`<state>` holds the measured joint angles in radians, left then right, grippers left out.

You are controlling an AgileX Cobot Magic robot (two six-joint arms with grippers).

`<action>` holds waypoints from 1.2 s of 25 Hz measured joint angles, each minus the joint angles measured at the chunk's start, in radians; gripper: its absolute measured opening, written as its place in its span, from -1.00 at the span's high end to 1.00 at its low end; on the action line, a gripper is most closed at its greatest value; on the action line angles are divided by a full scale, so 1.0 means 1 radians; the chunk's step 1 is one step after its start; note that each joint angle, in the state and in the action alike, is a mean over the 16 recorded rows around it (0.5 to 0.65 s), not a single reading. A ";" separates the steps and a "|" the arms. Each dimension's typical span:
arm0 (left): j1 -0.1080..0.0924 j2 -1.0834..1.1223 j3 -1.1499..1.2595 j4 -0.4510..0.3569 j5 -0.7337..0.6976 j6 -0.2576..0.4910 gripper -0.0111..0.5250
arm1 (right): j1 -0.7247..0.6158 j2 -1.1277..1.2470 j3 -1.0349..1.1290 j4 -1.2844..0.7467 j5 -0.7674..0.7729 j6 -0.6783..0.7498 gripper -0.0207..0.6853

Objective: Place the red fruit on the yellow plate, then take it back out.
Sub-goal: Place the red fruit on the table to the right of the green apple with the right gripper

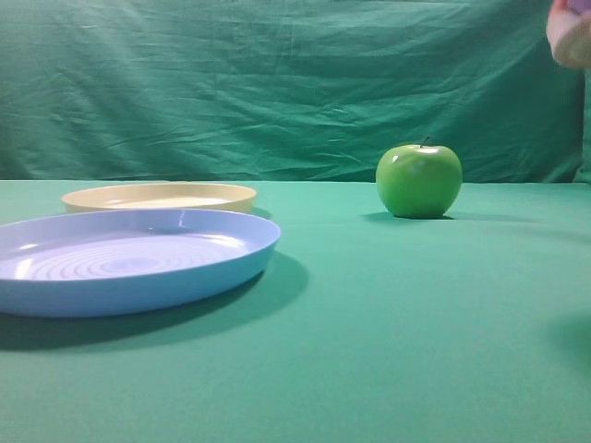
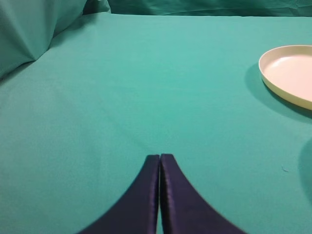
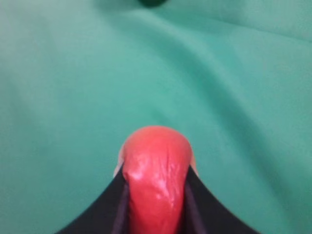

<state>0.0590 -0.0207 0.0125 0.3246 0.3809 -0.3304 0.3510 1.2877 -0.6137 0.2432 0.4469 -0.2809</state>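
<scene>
Right tool (image 3: pixel 155 195) is clamped on the fruit (image 3: pixel 156 170), carried in the air above the counter's (image 1: pixel 416 323) right side; only a blurred bit of fruit shows at the high view's top right corner. Left tool (image 2: pixel 160 163) has its fingers together over bare cloth. Yellow plate (image 1: pixel 159 196) sits toward the counter's far left, behind the blue plate (image 1: pixel 129 263). Green apple (image 1: pixel 418 180) stands toward the far right.

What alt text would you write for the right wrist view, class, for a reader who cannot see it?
The right tool is closed on the red fruit, whose glossy red skin bulges up between the two dark fingers at the bottom centre. Behind it, wrinkled green cloth fills the picture, with a dark blurred shape cut off at the top edge.
</scene>
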 joint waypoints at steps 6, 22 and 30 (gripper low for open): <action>0.000 0.000 0.000 0.000 0.000 -0.001 0.96 | 0.000 0.081 0.081 0.006 -0.146 -0.003 0.28; 0.000 0.000 0.000 0.000 0.000 -0.001 0.96 | 0.000 0.045 0.065 0.007 -0.119 -0.002 -0.80; 0.000 0.000 0.000 0.000 0.000 -0.001 0.96 | 0.000 -0.150 -0.025 0.002 0.108 -0.001 -0.28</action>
<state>0.0590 -0.0207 0.0125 0.3246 0.3809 -0.3311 0.3510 1.1376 -0.6388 0.2451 0.5551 -0.2814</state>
